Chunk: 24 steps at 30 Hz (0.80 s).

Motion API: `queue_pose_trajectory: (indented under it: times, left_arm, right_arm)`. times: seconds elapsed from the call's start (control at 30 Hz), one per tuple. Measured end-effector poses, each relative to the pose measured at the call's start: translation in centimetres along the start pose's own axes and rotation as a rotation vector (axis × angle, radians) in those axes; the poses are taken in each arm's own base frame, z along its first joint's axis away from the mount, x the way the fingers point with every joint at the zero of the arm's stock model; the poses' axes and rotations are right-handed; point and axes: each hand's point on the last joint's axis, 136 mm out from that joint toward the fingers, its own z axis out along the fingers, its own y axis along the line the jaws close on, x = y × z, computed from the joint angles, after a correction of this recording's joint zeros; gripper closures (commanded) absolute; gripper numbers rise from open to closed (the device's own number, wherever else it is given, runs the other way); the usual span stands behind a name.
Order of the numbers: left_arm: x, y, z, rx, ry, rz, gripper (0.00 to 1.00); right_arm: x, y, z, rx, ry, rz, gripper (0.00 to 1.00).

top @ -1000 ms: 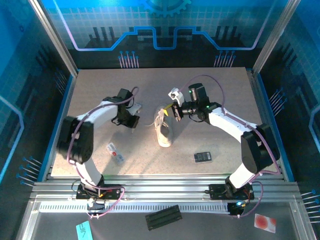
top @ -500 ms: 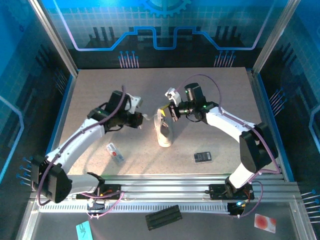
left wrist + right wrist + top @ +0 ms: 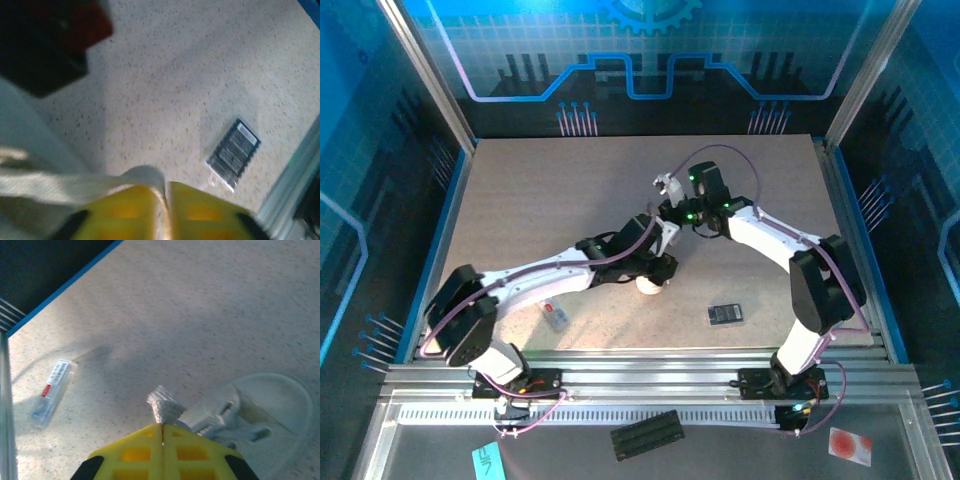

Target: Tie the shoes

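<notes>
The white shoe (image 3: 650, 286) lies mid-table, mostly covered by my left arm, with just its heel showing. My left gripper (image 3: 663, 264) is over the shoe. In the left wrist view its yellow fingers (image 3: 125, 205) stand almost together with a pale lace (image 3: 145, 176) pinched between them. My right gripper (image 3: 667, 210) is just behind the shoe. Seen from the right wrist, this gripper (image 3: 163, 426) is shut on a lace end (image 3: 165, 410) that pokes out past the tips, with the shoe (image 3: 260, 400) to its right.
A small black device (image 3: 725, 314) in a clear wrapper lies front right of the shoe, also seen from the left wrist (image 3: 233, 150). A flat white-and-red packet (image 3: 556, 317) lies front left, visible from the right wrist too (image 3: 52, 390). Blue walls ring the table.
My left arm has swung from the table's left side across to the shoe and now covers it. My right gripper has drawn slightly back, still holding its lace end.
</notes>
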Motion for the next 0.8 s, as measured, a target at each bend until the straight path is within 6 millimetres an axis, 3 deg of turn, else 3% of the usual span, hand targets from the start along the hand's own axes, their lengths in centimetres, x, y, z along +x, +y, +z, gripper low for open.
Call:
queue_pose_trajectory:
  times: [0.1, 0.27, 0.37, 0.47, 0.57, 0.63, 0.7, 0.8]
  left_arm:
    - [-0.3, -0.1, 1.2, -0.006, -0.013, 0.029, 0.58]
    - [-1.6, -0.5, 0.1, 0.002, -0.066, 0.121, 0.51]
    - [-2.7, -0.6, -2.4, 0.009, -0.123, 0.165, 0.51]
    - [-4.0, 0.0, -6.1, 0.01, -0.207, 0.182, 0.49]
    - [-5.1, 1.9, -9.9, -0.009, -0.295, 0.159, 0.49]
    - [-5.7, 4.3, -12.3, -0.027, -0.352, 0.117, 0.49]
    - [-5.9, 7.0, -13.8, -0.049, -0.381, 0.065, 0.5]
    - [-5.8, 9.7, -14.1, -0.054, -0.392, 0.011, 0.5]
  right_arm:
    - [0.3, -0.3, 0.2, -0.001, 0.008, 0.015, 1.0]
    - [0.1, 0.5, 0.3, -0.036, 0.008, 0.015, 1.0]
    - [0.1, 1.1, 0.4, -0.058, 0.01, 0.01, 1.0]
    - [0.1, 1.4, 0.4, -0.074, 0.01, 0.009, 1.0]
    - [-0.1, 1.6, 0.4, -0.081, -0.001, -0.003, 1.0]
    - [-0.1, 1.8, 0.3, -0.088, -0.009, -0.013, 1.0]
    - [-0.1, 2.0, 0.0, -0.096, -0.017, -0.021, 1.0]
    - [-0.3, 2.6, -0.5, -0.101, -0.034, -0.041, 1.0]
